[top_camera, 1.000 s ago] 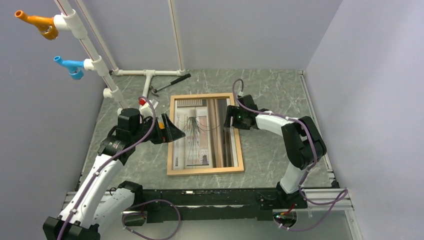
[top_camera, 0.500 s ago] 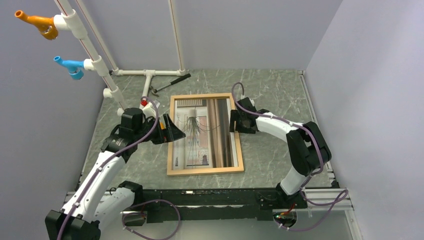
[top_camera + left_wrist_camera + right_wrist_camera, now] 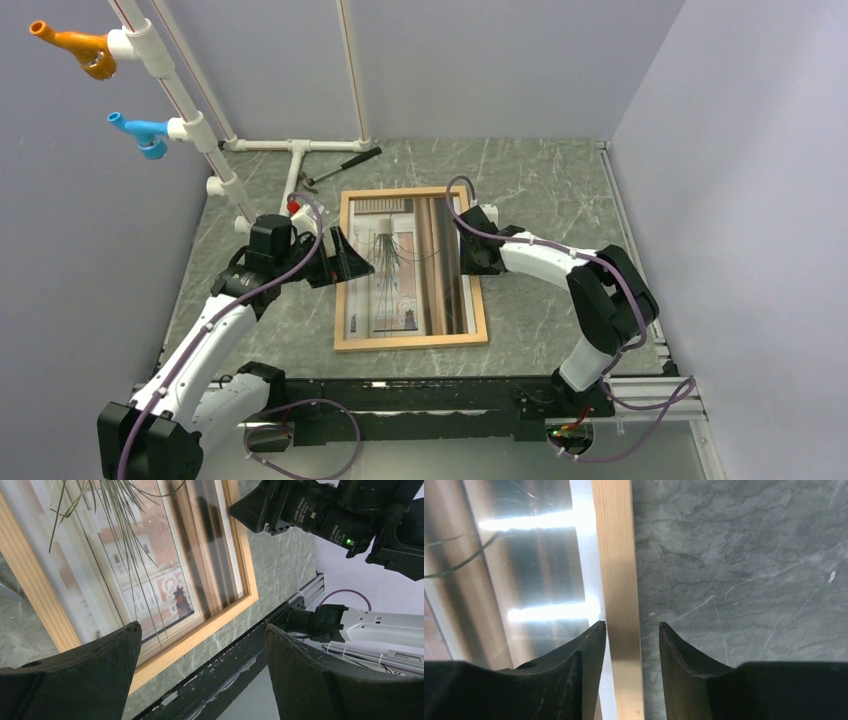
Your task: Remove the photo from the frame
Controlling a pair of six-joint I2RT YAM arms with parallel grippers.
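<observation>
Your right gripper (image 3: 631, 626) straddles the frame's (image 3: 616, 540) right rail, jaws apart. Your left gripper (image 3: 202, 628) hangs wide open over its left side. The photo (image 3: 405, 270) lies in the frame on the desk (image 3: 545, 180).

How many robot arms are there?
2. The left arm reaches to the frame's left edge, the right arm to its right edge. No others show.

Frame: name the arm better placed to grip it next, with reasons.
Right. The right arm's jaws straddle the frame's right rail, one on each side, ready to close. The left arm's jaws hang wide open over the left rail, around nothing.
</observation>
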